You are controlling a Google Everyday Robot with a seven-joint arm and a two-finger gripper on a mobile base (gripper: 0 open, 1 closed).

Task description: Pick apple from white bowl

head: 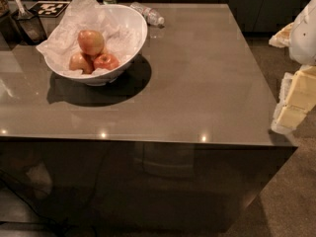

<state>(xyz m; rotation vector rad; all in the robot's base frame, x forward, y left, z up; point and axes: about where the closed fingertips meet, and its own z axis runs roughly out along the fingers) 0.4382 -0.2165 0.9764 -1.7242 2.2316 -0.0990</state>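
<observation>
The white bowl (132, 29) stands on the far left of the grey-brown table (207, 83), lined with crumpled white paper. Three apples lie in it. The apple (91, 42), the largest, yellowish with an orange-red blush, rests on top of the other two. A smaller bright red apple (106, 61) lies in front of it to the right, and a paler yellow apple (80, 62) to the left. My gripper (295, 102) is at the right edge of the view, beyond the table's right side and far from the bowl, holding nothing that I can see.
A clear plastic bottle (147, 14) lies on its side just behind the bowl. A small jar (109, 0) and a black-and-white marker tag (48, 8) are at the back edge. A dark holder with a utensil (27, 23) stands left of the bowl. Carpet lies to the right of the table.
</observation>
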